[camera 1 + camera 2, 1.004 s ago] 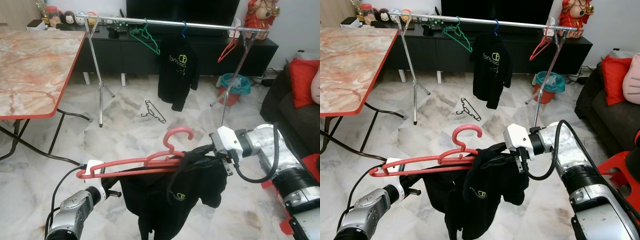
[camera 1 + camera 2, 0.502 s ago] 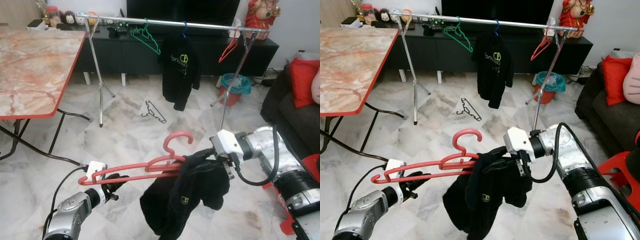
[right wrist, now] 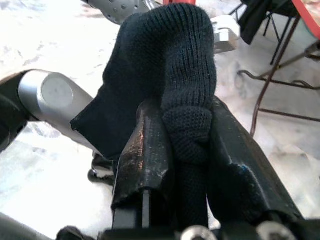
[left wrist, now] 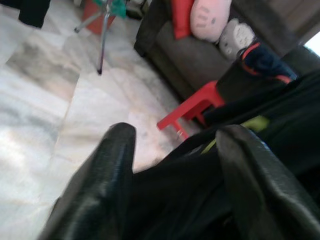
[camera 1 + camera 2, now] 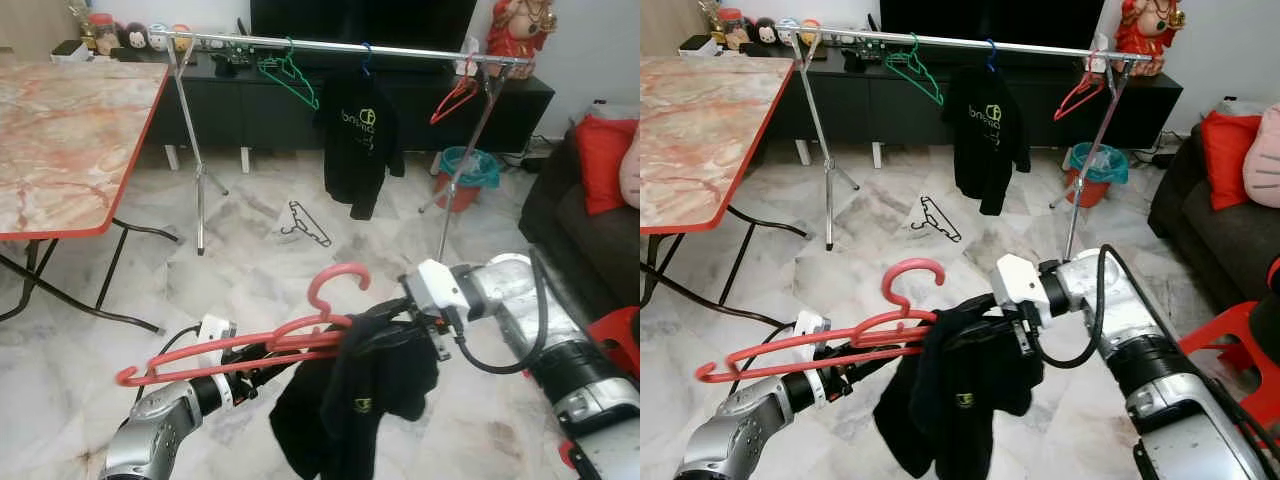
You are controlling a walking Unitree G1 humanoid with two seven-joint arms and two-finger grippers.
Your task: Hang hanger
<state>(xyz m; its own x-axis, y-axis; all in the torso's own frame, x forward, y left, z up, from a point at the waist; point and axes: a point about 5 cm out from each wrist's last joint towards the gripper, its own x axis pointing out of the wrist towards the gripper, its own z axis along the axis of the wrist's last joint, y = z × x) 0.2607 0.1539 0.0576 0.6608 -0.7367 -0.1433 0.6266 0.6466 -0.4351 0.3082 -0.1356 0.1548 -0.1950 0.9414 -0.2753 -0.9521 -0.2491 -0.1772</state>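
Observation:
A red hanger (image 5: 250, 345) lies almost level low in front of me, its hook (image 5: 335, 285) pointing up. My left gripper (image 5: 258, 370) is shut on its lower bar near the middle. A black shirt (image 5: 350, 400) with a yellow logo hangs bunched over the hanger's right end. My right gripper (image 5: 390, 318) is shut on the shirt's knitted collar (image 3: 187, 65), which fills the gap between its fingers (image 3: 145, 150). Black cloth lies between the left fingers (image 4: 110, 175). The silver clothes rail (image 5: 330, 45) stands across the room.
The rail carries a green hanger (image 5: 290, 75), a black shirt (image 5: 360, 140) and a red hanger (image 5: 455, 98). A black hanger (image 5: 308, 222) lies on the marble floor. A marble-topped table (image 5: 60, 120) stands left; a sofa (image 5: 570, 210), teal bin (image 5: 468, 170) and red stool (image 5: 615, 330) stand right.
The hanger has shifted left and its left end has dropped. The shirt has gathered from a wide drape into a bunch at the hanger's right end. Both grippers keep their hold.

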